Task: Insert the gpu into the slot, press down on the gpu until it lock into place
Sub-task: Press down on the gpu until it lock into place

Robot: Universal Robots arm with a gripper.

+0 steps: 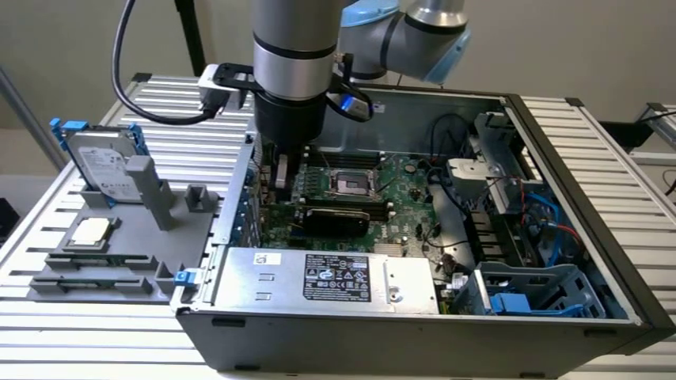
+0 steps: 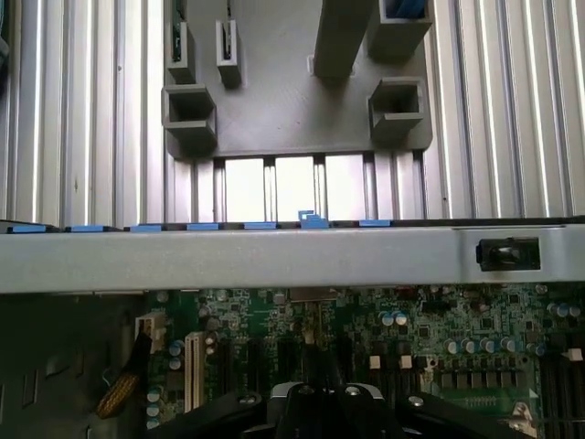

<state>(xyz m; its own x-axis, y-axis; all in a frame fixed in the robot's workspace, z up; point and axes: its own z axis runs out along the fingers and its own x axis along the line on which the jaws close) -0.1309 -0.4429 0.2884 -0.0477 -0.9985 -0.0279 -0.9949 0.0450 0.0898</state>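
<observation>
Nearest in the exterior view is the front wall of the open case [image 1: 423, 340], sitting on the slatted counter [image 1: 85, 348]. The silver power supply [image 1: 328, 277] is just inside it. Behind that lies the green motherboard [image 1: 407, 210], and on it is what looks like the gpu [image 1: 336, 222]. It's a low, long black-covered block, long side running across the case, on the near side of the bare CPU socket [image 1: 349, 184] (can't see its green face, or what it's seated in). The gripper [image 1: 281, 186] hangs straight down just beside the gpu's end toward the exterior view's left. Whether they touch, I can't tell. In the wrist view it looks drawn in narrow, with nothing clearly pinched. Farther off, toward the exterior view's left, a grey tray [image 1: 138, 241] holds a hard drive [image 1: 100, 162] upright.
</observation>
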